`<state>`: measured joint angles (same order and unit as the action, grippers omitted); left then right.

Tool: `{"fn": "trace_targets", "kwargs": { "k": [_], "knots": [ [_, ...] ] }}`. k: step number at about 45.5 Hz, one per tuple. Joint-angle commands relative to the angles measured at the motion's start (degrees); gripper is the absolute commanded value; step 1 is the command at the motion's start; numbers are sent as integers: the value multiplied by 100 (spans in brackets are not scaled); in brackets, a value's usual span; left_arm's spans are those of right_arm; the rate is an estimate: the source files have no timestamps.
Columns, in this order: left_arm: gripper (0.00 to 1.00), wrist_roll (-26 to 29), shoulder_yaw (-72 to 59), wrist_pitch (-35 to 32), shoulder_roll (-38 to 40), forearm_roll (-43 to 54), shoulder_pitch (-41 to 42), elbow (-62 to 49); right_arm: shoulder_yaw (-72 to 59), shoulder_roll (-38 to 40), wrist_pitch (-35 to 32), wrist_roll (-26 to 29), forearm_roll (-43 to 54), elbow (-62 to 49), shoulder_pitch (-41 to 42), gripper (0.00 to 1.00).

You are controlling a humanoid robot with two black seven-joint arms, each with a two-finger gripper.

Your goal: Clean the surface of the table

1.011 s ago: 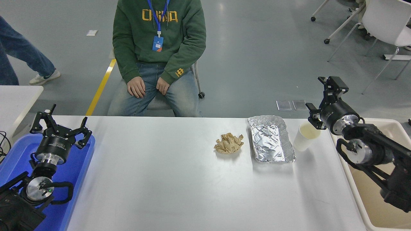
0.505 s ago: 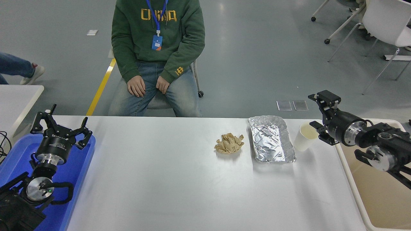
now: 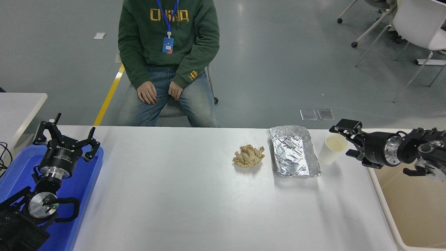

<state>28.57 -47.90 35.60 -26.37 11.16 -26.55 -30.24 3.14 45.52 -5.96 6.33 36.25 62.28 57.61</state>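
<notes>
The table surface (image 3: 195, 202) is a wide white-grey top. On it lie a crumpled brown paper ball (image 3: 248, 155), a silver foil tray (image 3: 293, 150) and a white paper cup (image 3: 332, 148), standing upright. My right gripper (image 3: 348, 141) comes in slanting down from the right edge, open, its fingers just right of the cup's rim, one behind and one in front; I cannot tell if they touch it. My left gripper (image 3: 66, 137) is parked open at the lower left over the blue tray.
A blue plastic tray (image 3: 87, 181) sits at the table's left end. A beige bin (image 3: 414, 205) stands off the right edge. A person in a green hoodie (image 3: 169, 45) sits at the far side, hands on knees. A small white table corner (image 3: 17, 104) shows at left.
My right arm has dropped and swung from a raised, tilted pose to one slanting down, bringing the gripper down beside the cup's rim. The walking legs at far left have left the view.
</notes>
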Motion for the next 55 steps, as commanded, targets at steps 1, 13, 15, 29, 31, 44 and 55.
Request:
{"fn": "trace_targets", "kwargs": {
  "k": [1, 13, 15, 29, 31, 44, 55],
  "knots": [
    [100, 0, -1, 0, 0, 0, 1, 0, -401, -412, -142, 132, 1260, -769, 242, 99],
    [100, 0, -1, 0, 0, 0, 1, 0, -1034, -1009, -98, -774, 2360, -1472, 515, 100],
    [100, 0, -1, 0, 0, 0, 1, 0, -1174, -1089, -63, -774, 2360, -1551, 567, 100],
    [100, 0, -1, 0, 0, 0, 1, 0, -2132, -1616, 543, -1151, 2650, -2035, 778, 95],
    [100, 0, -1, 0, 0, 0, 1, 0, -2273, -1677, 578, -1187, 2650, -2193, 787, 98],
    [100, 0, -1, 0, 0, 0, 1, -9, -2678, -2143, 623, -1371, 2668, -3063, 699, 100],
    [100, 0, -1, 0, 0, 0, 1, 0, -2854, -2346, 552, -1380, 2545, -3362, 603, 100]
  ]
}}
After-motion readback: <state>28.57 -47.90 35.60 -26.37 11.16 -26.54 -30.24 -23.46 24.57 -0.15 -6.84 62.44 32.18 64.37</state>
